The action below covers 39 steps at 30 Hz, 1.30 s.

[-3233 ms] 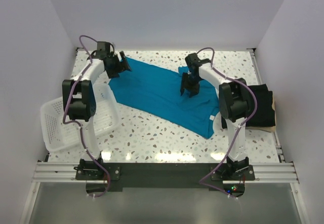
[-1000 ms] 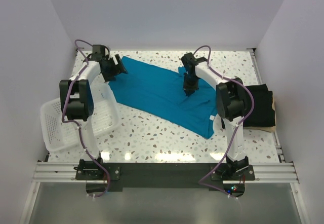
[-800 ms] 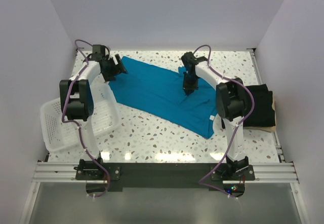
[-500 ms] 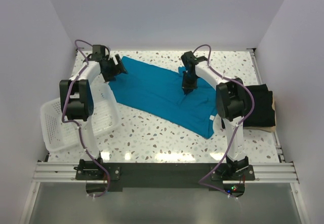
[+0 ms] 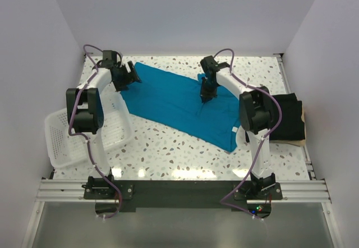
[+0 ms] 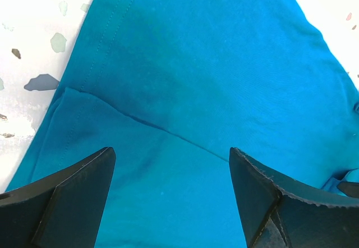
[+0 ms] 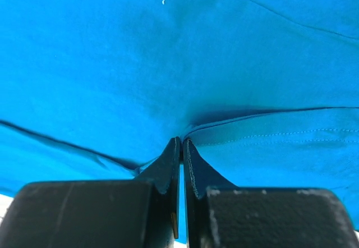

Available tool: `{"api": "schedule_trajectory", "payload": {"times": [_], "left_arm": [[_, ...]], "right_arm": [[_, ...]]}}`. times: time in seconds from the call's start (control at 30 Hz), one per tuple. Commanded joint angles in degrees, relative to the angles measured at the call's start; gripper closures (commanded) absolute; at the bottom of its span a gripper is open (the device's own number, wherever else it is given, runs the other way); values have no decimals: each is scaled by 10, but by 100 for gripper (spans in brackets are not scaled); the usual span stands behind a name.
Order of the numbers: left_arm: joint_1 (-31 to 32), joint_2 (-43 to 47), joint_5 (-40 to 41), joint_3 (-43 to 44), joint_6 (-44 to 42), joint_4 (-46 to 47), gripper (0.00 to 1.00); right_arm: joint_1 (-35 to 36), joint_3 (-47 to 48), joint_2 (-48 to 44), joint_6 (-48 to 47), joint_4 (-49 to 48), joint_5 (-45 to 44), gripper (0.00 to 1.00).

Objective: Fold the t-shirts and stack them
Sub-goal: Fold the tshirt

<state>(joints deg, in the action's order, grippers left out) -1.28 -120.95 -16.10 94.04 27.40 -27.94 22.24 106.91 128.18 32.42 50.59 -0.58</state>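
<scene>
A teal-blue t-shirt point(image 5: 174, 102) lies spread slantwise across the speckled table. My right gripper point(image 5: 206, 97) is shut on a pinch of its cloth near the sleeve hem point(image 7: 269, 138); the fabric bunches up at the closed fingertips point(image 7: 181, 142). Over the shirt's far left corner my left gripper point(image 5: 130, 75) hangs open, its two black fingers point(image 6: 73, 194) wide apart above the flat teal cloth point(image 6: 196, 91) with nothing between them. A folded black t-shirt point(image 5: 283, 119) rests at the table's right edge, behind the right arm.
A white mesh basket point(image 5: 61, 138) stands at the left edge of the table, partly under the left arm. Walls close in the table at the back and both sides. Bare speckled tabletop point(image 5: 168, 152) shows in front of the teal shirt.
The right gripper has closed fully on the teal cloth and drawn it slightly up and left, raising a small ridge. The left arm has shifted slightly to the left and front.
</scene>
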Motion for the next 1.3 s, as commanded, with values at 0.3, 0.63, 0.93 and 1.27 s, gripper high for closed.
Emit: {"api": "schedule_trajectory", "payload": {"times": [0.3, 0.63, 0.93, 1.27], "left_arm": [[-3, 5, -4, 46, -7, 11, 12], [-2, -67, 24, 175, -5, 25, 12], [-1, -114, 36, 230, 17, 97, 12], [-1, -150, 42, 244, 22, 135, 12]], "right_arm": [[0, 28, -52, 9, -16, -23, 45], [-67, 49, -56, -16, -65, -74, 34], [-114, 133, 25, -55, -186, -156, 34], [-132, 204, 131, -81, -261, -159, 43]]}}
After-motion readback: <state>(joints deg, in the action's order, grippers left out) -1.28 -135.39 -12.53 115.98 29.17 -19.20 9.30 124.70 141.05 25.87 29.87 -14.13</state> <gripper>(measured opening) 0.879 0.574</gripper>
